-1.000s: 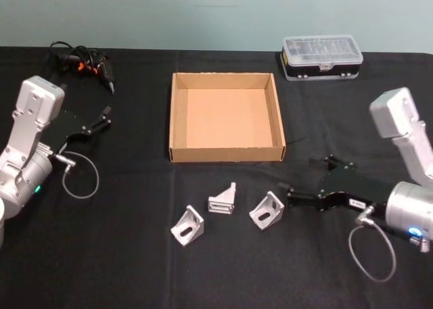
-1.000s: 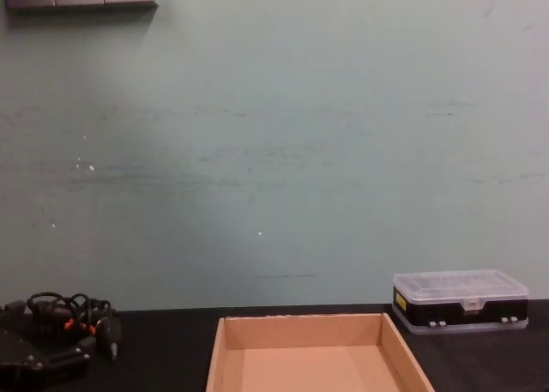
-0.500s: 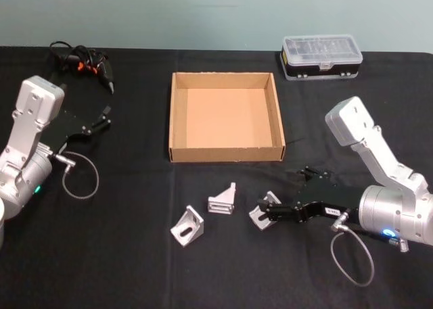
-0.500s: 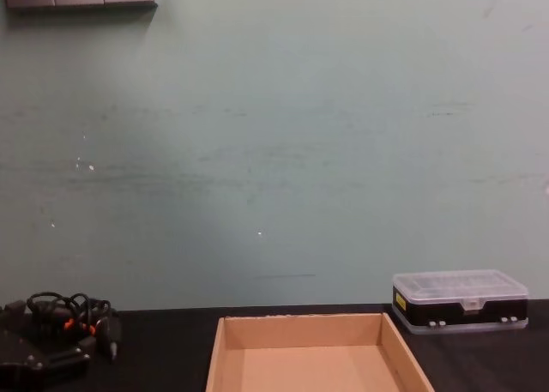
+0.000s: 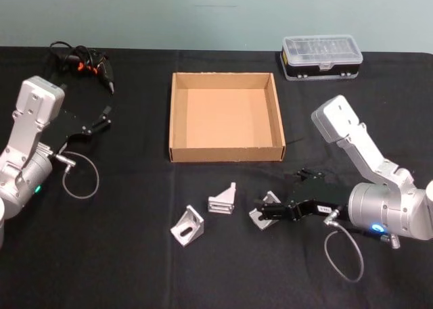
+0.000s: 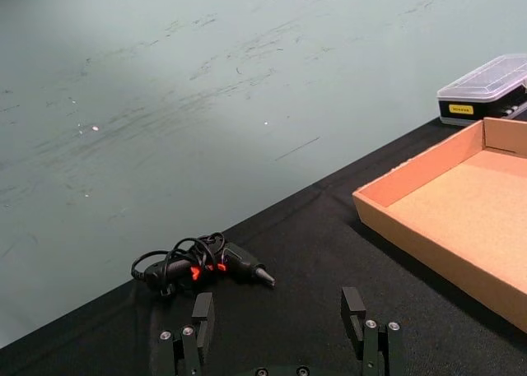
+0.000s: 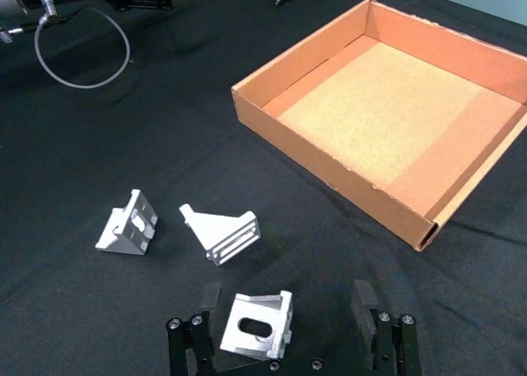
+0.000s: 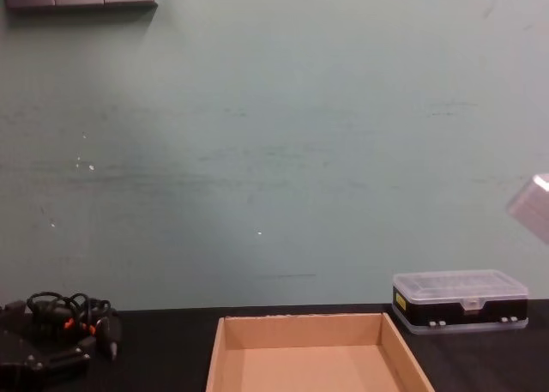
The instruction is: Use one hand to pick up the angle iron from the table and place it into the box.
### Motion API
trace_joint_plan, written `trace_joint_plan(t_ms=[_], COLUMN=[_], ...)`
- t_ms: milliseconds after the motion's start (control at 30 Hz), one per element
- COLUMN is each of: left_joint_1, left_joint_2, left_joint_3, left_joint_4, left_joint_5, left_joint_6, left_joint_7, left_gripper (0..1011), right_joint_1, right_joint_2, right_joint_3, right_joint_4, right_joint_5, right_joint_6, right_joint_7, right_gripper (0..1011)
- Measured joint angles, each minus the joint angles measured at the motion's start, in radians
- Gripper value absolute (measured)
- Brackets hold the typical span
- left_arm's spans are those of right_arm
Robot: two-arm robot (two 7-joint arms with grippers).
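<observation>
Three silver angle irons lie on the black table (image 5: 122,255) in front of the box: one at the left (image 5: 187,226), one in the middle (image 5: 222,199) and one at the right (image 5: 262,216). My right gripper (image 5: 267,209) is low at the right angle iron (image 7: 257,327). It is open (image 7: 286,302), with a finger on each side of the iron and a gap on the wider side. The tan cardboard box (image 5: 225,154) stands empty behind them (image 7: 329,170). My left gripper (image 5: 101,116) rests open at the table's left (image 6: 277,310).
A black case with a clear lid (image 5: 322,55) sits at the back right, beyond the box (image 8: 460,299). A black tool with a coiled cable (image 5: 84,62) lies at the back left (image 6: 206,265). A cable loop (image 5: 80,176) hangs by the left arm.
My right arm has swung left and its open gripper has slid up to the right angle iron, which now sits between the fingers. The left arm has not moved.
</observation>
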Motion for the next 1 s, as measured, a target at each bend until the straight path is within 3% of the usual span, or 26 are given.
trace_joint_plan(t_ms=[800,1000], left_joint_1=[0.0,0.0], left_joint_2=[0.0,0.0], left_joint_3=[0.0,0.0], left_joint_4=[0.0,0.0], left_joint_5=[0.0,0.0], left_joint_6=[0.0,0.0], left_joint_7=[0.0,0.0], left_gripper=[1011,1011], right_joint_1=[-0.003,-0.008], right_joint_2=[-0.032,-0.035], right_joint_3=[-0.006,0.0], right_joint_4=[0.029,0.029], right_joint_5=[-0.042,-0.051], right_joint_6=[0.023,0.012], right_joint_7=[0.011,0.013], right_gripper=[1004,889])
